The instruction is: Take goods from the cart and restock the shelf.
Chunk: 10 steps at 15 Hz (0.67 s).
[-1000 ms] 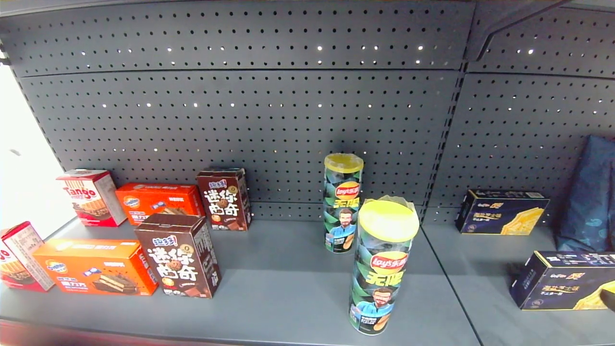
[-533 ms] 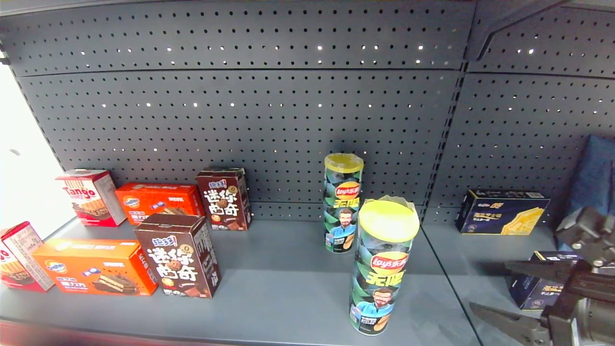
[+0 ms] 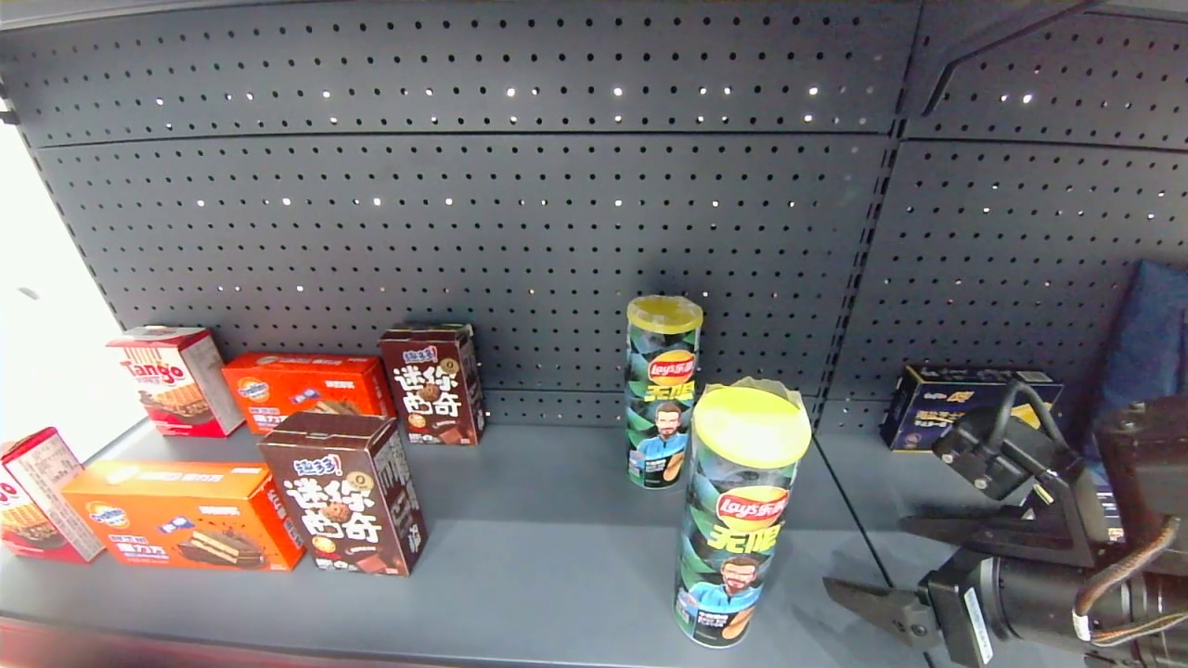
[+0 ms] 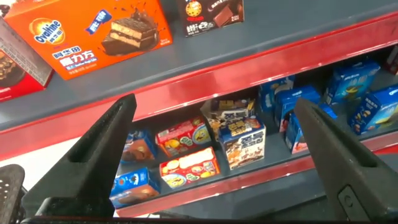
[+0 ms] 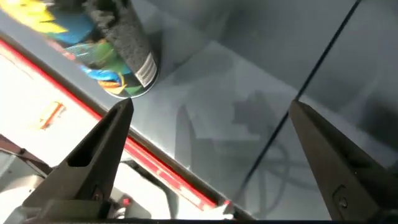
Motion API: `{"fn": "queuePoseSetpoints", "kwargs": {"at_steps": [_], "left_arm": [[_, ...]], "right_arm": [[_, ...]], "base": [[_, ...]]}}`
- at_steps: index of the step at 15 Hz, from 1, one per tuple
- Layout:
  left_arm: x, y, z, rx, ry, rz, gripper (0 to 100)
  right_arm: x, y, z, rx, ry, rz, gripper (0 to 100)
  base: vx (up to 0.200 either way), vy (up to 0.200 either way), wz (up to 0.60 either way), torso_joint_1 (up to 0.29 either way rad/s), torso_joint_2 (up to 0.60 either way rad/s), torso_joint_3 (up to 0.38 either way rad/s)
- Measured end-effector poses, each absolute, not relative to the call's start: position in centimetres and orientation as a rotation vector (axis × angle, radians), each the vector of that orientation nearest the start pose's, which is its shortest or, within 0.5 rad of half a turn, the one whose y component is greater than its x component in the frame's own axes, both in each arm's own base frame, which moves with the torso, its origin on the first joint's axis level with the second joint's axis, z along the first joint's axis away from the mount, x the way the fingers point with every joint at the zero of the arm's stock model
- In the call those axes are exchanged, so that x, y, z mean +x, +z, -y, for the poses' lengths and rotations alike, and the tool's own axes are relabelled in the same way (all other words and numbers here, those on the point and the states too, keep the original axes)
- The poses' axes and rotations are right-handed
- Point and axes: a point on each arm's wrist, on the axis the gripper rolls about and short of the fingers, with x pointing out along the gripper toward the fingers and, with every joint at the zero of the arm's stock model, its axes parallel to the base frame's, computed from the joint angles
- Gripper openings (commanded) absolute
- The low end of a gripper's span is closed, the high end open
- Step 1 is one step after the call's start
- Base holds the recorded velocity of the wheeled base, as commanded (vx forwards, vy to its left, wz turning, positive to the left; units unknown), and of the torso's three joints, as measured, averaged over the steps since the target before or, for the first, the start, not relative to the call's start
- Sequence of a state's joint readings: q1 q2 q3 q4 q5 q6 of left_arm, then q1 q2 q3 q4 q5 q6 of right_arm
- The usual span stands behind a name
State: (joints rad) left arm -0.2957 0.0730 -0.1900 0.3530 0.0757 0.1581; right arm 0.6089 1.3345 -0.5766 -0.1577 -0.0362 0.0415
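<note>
Two yellow-lidded chip cans stand on the grey shelf (image 3: 557,520): one near the front edge (image 3: 738,520), one farther back (image 3: 662,390). My right gripper (image 3: 868,555) is open and empty at the lower right, just right of the front can and apart from it. In the right wrist view the same can (image 5: 112,56) lies beyond the open right gripper (image 5: 211,107), above bare shelf. My left gripper (image 4: 214,102) is open and empty, low in front of the shelf's red front edge (image 4: 249,71), below an orange box (image 4: 102,34).
Brown cookie boxes (image 3: 348,506), orange boxes (image 3: 186,515) and red-white wafer boxes (image 3: 176,378) fill the shelf's left part. A dark blue box (image 3: 928,404) and a blue bag (image 3: 1151,334) sit at the right, partly behind my right arm. A lower shelf holds several small boxes (image 4: 242,134).
My right arm has come into the head view from the lower right and moved left toward the front chip can, its gripper open. It now hides the front dark blue box.
</note>
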Motion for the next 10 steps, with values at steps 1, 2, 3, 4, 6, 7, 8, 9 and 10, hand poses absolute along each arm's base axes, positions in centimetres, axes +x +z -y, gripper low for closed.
{"fn": "queuePoseSetpoints", "kwargs": {"at_steps": [1, 2, 3, 4, 6, 7, 8, 9, 10], "left_arm": [[-3.3, 9.3, -1.2, 0.199, -0.237, -0.215, 100], [-3.3, 9.3, -1.2, 0.198, -0.238, -0.216, 100], [-3.3, 9.3, -1.2, 0.197, -0.238, -0.215, 100], [-3.3, 9.3, -1.2, 0.195, -0.238, -0.216, 100], [-3.3, 9.3, -1.2, 0.186, -0.238, -0.218, 100], [-3.3, 9.3, -1.2, 0.185, -0.238, -0.218, 100], [-3.3, 9.3, -1.2, 0.184, -0.238, -0.218, 100], [-3.3, 9.3, -1.2, 0.184, -0.238, -0.219, 100], [-3.3, 9.3, -1.2, 0.183, -0.238, -0.219, 100]], "right_arm": [[16.2, 16.8, -11.2, -0.149, 0.535, -0.595, 100], [16.6, 16.8, -11.4, -0.151, 0.524, -0.599, 100], [17.0, 16.8, -11.7, -0.153, 0.519, -0.601, 100], [17.3, 16.7, -12.0, -0.156, 0.518, -0.606, 100], [17.6, 16.5, -12.5, -0.164, 0.525, -0.619, 100], [17.7, 16.3, -12.7, -0.17, 0.531, -0.628, 100], [17.9, 16.2, -13.0, -0.174, 0.536, -0.633, 100], [18.0, 16.0, -13.2, -0.178, 0.537, -0.641, 100], [18.1, 15.9, -13.3, -0.18, 0.539, -0.645, 100]], "base": [[0.0, 0.0, 0.0, 0.0, 0.0, 0.0], [0.0, 0.0, 0.0, 0.0, 0.0, 0.0], [0.0, 0.0, 0.0, 0.0, 0.0, 0.0], [0.0, 0.0, 0.0, 0.0, 0.0, 0.0], [0.0, 0.0, 0.0, 0.0, 0.0, 0.0], [0.0, 0.0, 0.0, 0.0, 0.0, 0.0], [0.0, 0.0, 0.0, 0.0, 0.0, 0.0], [0.0, 0.0, 0.0, 0.0, 0.0, 0.0], [0.0, 0.0, 0.0, 0.0, 0.0, 0.0]]}}
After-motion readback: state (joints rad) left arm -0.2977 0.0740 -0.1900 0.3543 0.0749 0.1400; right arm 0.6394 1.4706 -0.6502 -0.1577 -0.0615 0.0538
